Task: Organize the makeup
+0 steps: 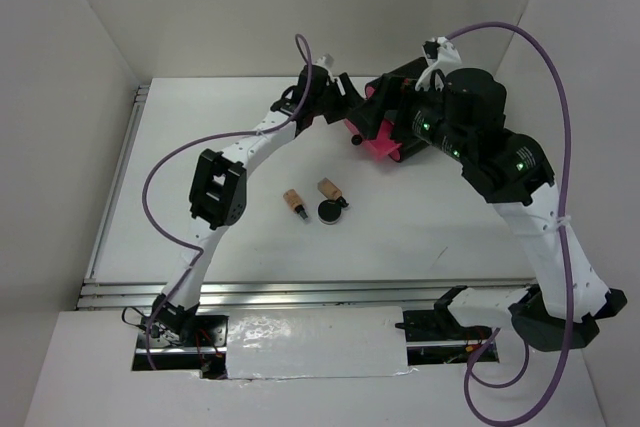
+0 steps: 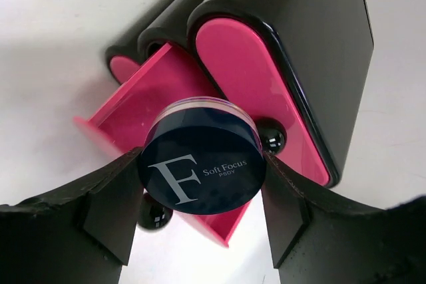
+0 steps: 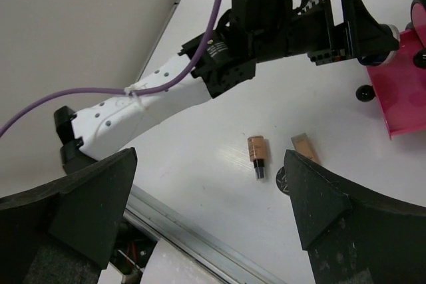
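My left gripper (image 2: 202,164) is shut on a round black compact (image 2: 200,171) marked "F Soft Focus". It holds the compact over an open pink drawer (image 2: 153,108) of the black box (image 2: 319,44). From above, the left gripper (image 1: 358,112) is at the box's left end. Two tan bottles (image 1: 294,202) (image 1: 330,190) and a second black compact (image 1: 331,211) lie mid-table. My right gripper (image 3: 210,157) is open and empty, held high; both bottles show between its fingers. No sachets are in view.
The black box (image 1: 398,75) with pink drawers stands at the back centre, under my raised right arm. A black drawer knob (image 3: 364,92) shows beside the open drawer. White walls enclose the table; a metal rail (image 1: 300,292) runs along the near edge.
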